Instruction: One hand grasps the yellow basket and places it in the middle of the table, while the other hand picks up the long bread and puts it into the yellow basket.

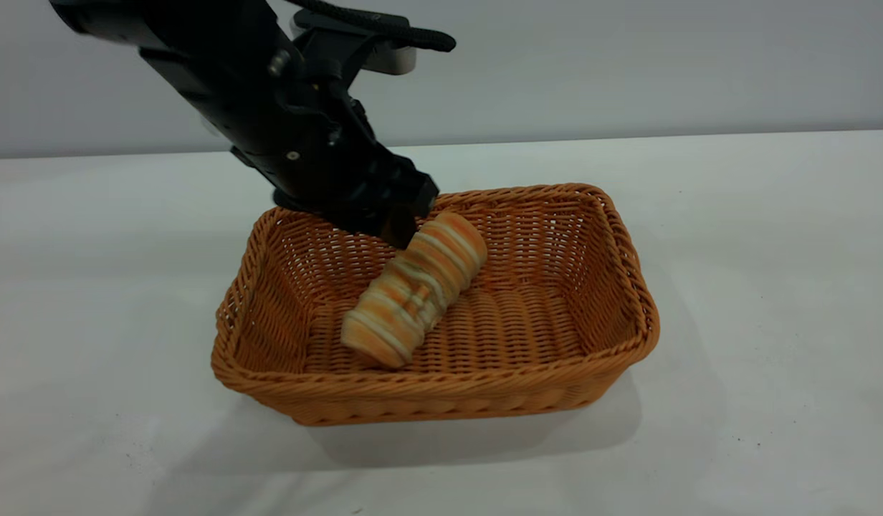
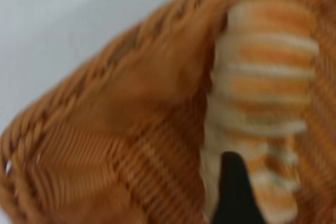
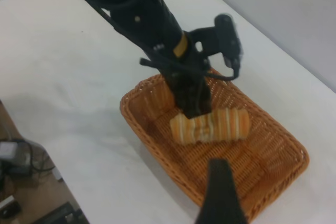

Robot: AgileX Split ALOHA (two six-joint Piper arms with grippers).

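Observation:
The yellow basket [image 1: 613, 287] stands on the white table [image 1: 771, 236], mid-table. The long bread [image 1: 413, 287] is inside it, tilted: its lower end rests on the basket floor and its upper end is raised. My left gripper [image 1: 404, 231] reaches down from the back left and is letting go of the bread's raised end. In the left wrist view one dark finger [image 2: 233, 187] lies across the bread [image 2: 262, 77]. My right gripper [image 3: 218, 187] hovers well above one long side of the basket [image 3: 142, 124], apart from it, and is out of the exterior view.
The left arm [image 1: 269, 93] slants over the basket's back left corner. In the right wrist view the table's edge [image 3: 31, 145] shows, with cables and gear [image 3: 16, 156] below it.

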